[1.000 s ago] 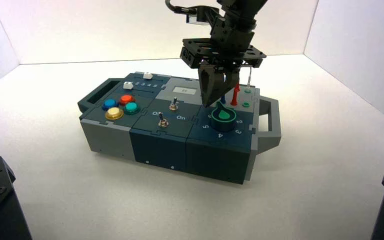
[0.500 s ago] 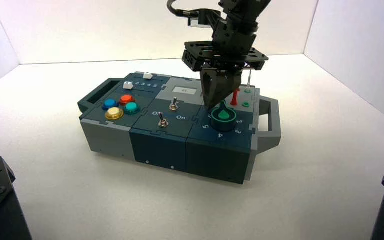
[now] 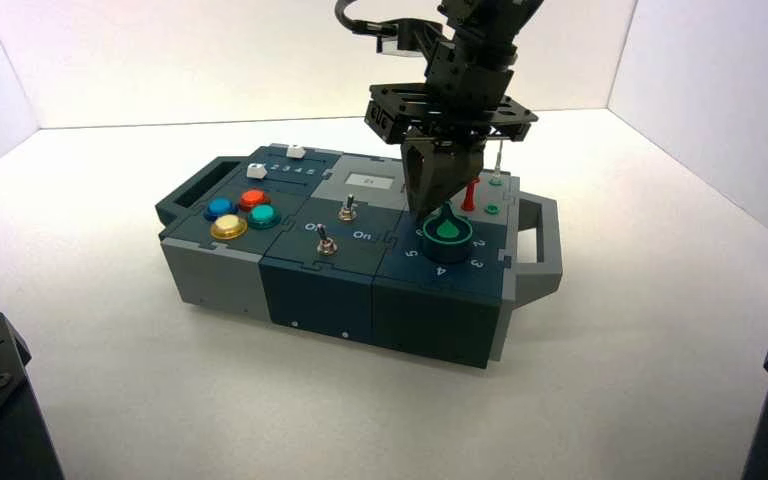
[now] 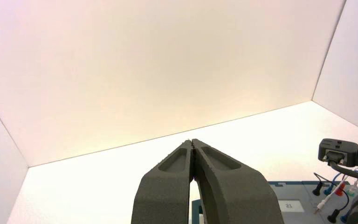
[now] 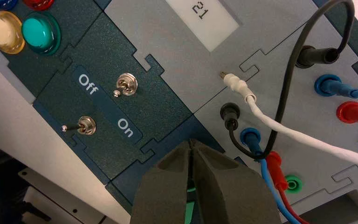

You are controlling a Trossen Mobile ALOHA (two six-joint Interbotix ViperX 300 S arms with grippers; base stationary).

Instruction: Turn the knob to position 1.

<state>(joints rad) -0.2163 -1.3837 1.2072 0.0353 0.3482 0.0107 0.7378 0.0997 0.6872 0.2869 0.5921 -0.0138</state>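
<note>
The knob (image 3: pixel 447 236), a dark-teal dial with a green teardrop pointer, sits on the right part of the box (image 3: pixel 330 290). My right gripper (image 3: pixel 428 208) hangs point-down over it, shut, with its tips at the pointer's narrow end on the far-left side of the dial. In the right wrist view the shut gripper (image 5: pixel 192 142) covers most of the knob. Only a green sliver of the pointer (image 5: pixel 189 189) shows through the slit between the fingers. Which numeral the pointer faces is hidden. My left gripper (image 4: pixel 192 141) is shut and empty, held away from the box.
Two metal toggle switches (image 5: pixel 127 87) (image 5: pixel 85 125) stand left of the knob between the Off and On labels. Coloured push buttons (image 3: pixel 240 212) fill the box's left end. Plugged wires (image 5: pixel 279 126) and sockets crowd the area just behind the knob. A handle (image 3: pixel 542 240) sticks out on the right.
My right gripper has shifted slightly right, onto the knob's pointer. The green pointer's tip has swung a little to the right. The left arm has not moved.
</note>
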